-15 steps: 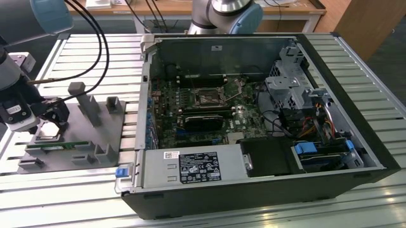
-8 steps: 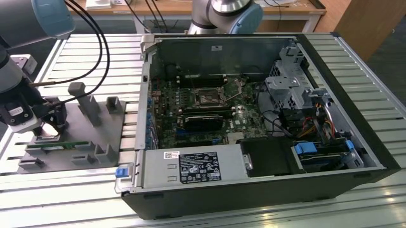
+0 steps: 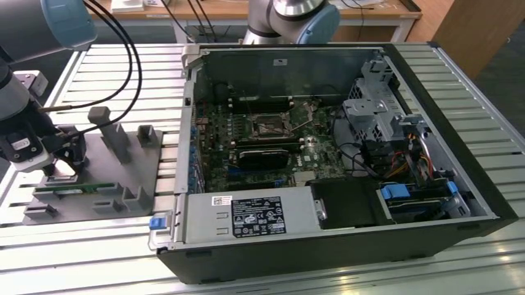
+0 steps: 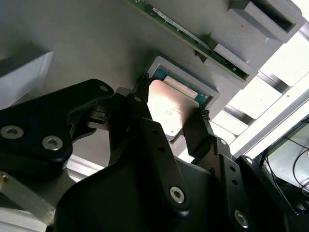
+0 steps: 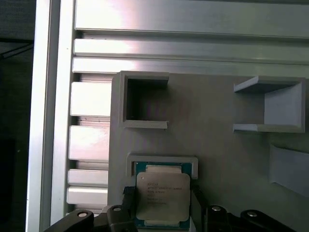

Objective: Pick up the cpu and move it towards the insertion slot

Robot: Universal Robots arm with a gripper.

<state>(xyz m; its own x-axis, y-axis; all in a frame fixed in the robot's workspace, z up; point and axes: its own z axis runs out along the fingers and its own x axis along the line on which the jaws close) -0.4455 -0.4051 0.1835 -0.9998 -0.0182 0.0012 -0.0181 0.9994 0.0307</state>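
Firstly, in the exterior view, the gripper (image 3: 58,167) hangs low over a grey fixture plate (image 3: 152,169) that lies on the slatted aluminium table (image 3: 123,67), to the exterior view's left of an open computer case (image 3: 287,64). The insertion slot (image 3: 267,127), a dark square socket in a metal frame, sits on the green board inside the case, well apart from the gripper. A green memory stick (image 3: 78,187) rests on the plate just beside the gripper.

In the second wrist view, the cpu (image 4: 171,108) sits silvery top up in a raised grey nest (image 4: 215,99) on the plate. The black fingers (image 4: 193,133) bear on two opposite edges, so the jaws pinch it.

In the first wrist view, the cpu (image 5: 161,195) lies within the nest (image 5: 161,158) with its green rim showing and the jaws flanking it. A square pocket (image 5: 145,101) stands near.
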